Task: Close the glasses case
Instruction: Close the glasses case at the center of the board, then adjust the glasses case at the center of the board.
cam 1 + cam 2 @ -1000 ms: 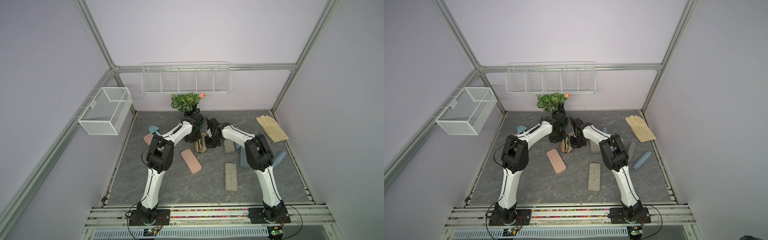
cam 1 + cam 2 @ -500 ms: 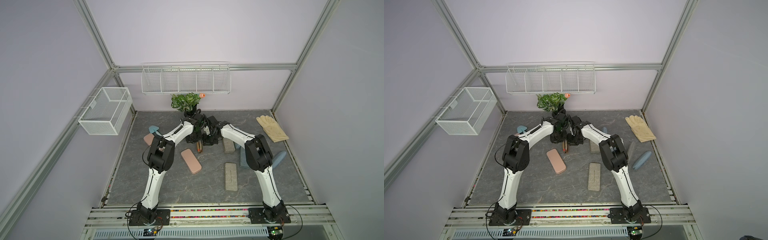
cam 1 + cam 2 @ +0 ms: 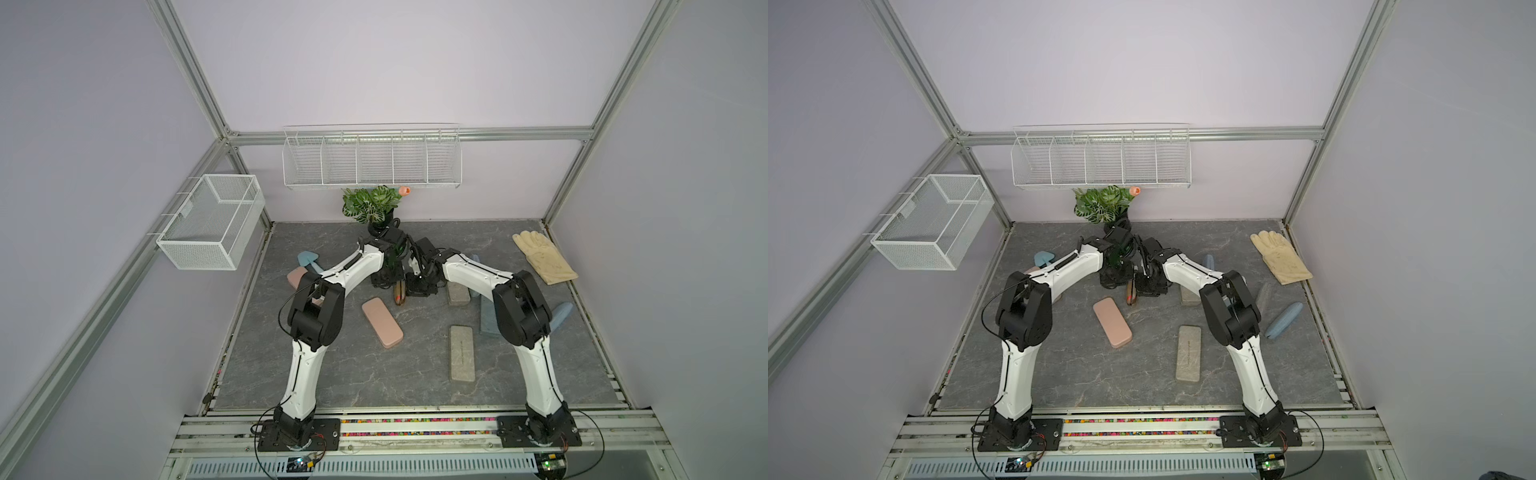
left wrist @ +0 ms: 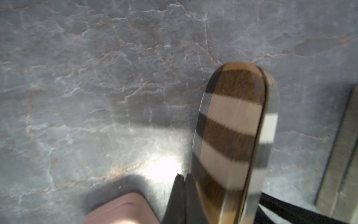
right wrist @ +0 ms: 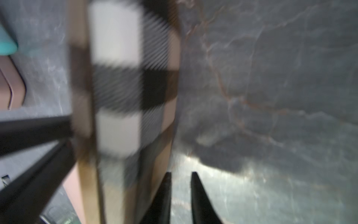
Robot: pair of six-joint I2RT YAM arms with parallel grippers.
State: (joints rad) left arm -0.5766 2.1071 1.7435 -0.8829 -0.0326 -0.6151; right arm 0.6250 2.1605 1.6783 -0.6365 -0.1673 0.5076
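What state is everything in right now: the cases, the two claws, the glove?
Plaid glasses case: halves together, looks shut, standing on edge.
Left gripper: shut, holding nothing.
Right gripper: slightly open, nothing between its fingers.
Pink case: closed, lying flat.
Long grey case: closed, lying flat.
Glove: lying flat.

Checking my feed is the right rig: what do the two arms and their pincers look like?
Both arms match: the left arm and right arm have white shells with bulky black joints and black bases, thin black cables looping beside them. The left pincer and right pincer each have two slim black tapering fingers.
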